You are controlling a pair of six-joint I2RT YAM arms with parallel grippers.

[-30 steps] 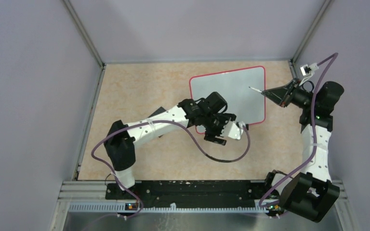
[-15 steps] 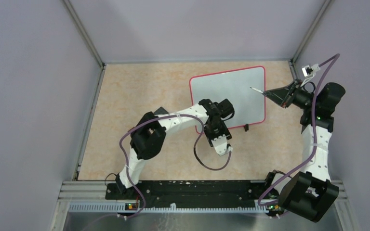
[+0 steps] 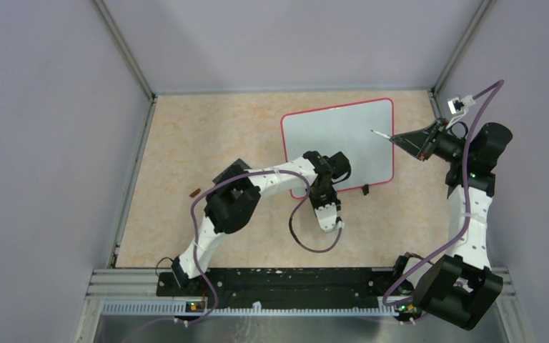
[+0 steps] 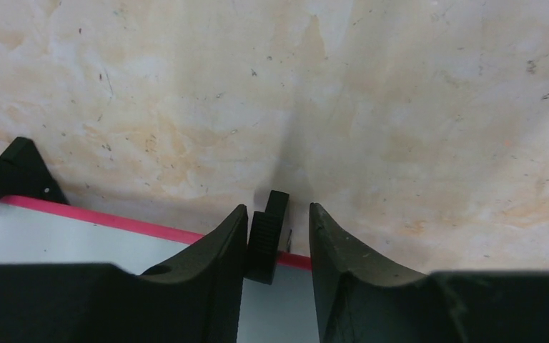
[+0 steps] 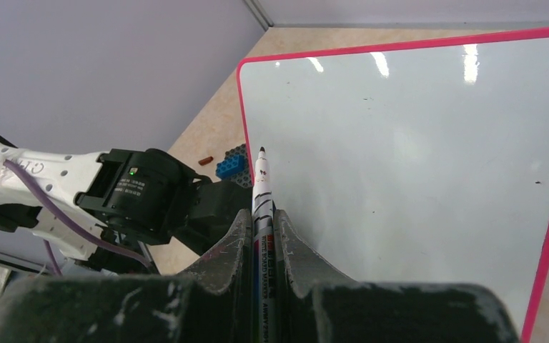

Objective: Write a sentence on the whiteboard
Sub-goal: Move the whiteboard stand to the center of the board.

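Note:
The whiteboard (image 3: 337,139) lies flat on the table at the back right, its thin red-pink frame around a blank white face (image 5: 414,157). No sentence is in view. My left gripper (image 3: 319,187) is at the board's near edge. In the left wrist view its jaws (image 4: 277,218) straddle one black foot (image 4: 266,239), the left finger against it and a gap on the right. My right gripper (image 3: 398,138) hovers over the board's right side, shut on a white marker (image 5: 261,189) whose tip (image 3: 373,131) points across the board.
A second black foot (image 4: 7,175) sticks out further along the frame. A blue toy brick on a dark studded plate sits left of the board, partly under my left arm. A small brown cap (image 3: 194,192) lies on the table at the left. Grey walls enclose three sides.
My left arm folded in and turned its gripper toward the board's near edge, and its jaws narrowed around the black foot. The right arm and marker stayed still.

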